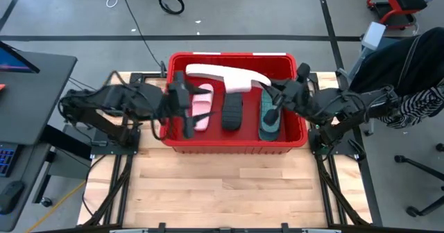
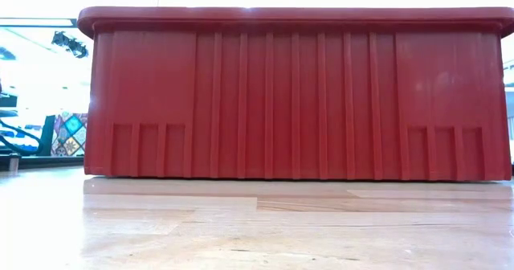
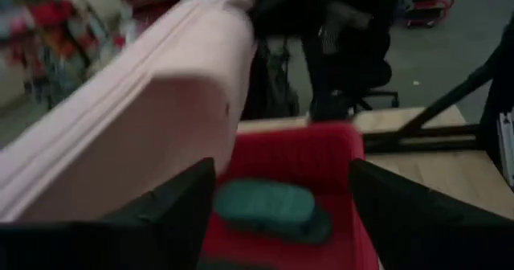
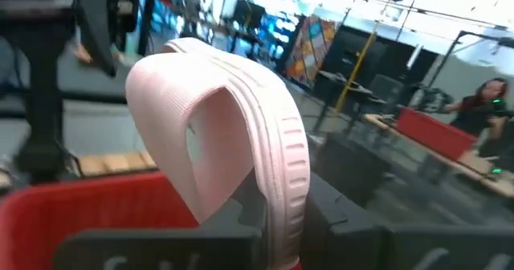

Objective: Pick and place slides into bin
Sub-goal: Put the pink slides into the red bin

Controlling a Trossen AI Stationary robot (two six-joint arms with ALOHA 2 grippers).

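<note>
The red bin point(image 1: 236, 144) stands at the table's far middle and fills the low view point(image 2: 297, 93). On its floor lie a pink slide point(image 1: 202, 107), a black slide point(image 1: 232, 112) and a teal slide point(image 1: 269, 121), the teal one also seen in the left wrist view point(image 3: 265, 206). A pale pink-white slide point(image 1: 225, 75) hangs level above the bin, stretching from left to right. My right gripper point(image 1: 269, 89) is shut on its right end. My left gripper point(image 1: 186, 102) stands open at its left end, and the slide point(image 3: 136, 117) lies outside the gap, beside one finger. My right gripper pinches the pale slide's ribbed edge point(image 4: 283, 210) between its two fingers, at the strap end. The fingers come level from the table's right. The slide is lifted clear above the bin, its strap point(image 4: 217, 101) arching up beyond the fingers. Whether my left gripper touches the slide, I cannot tell.
Bare wooden table top point(image 1: 222, 191) lies free on the near side of the bin. A desk with a screen point(image 1: 28, 73) stands off the table's left. A person in a striped sleeve point(image 1: 416, 101) is close to the right arm's base.
</note>
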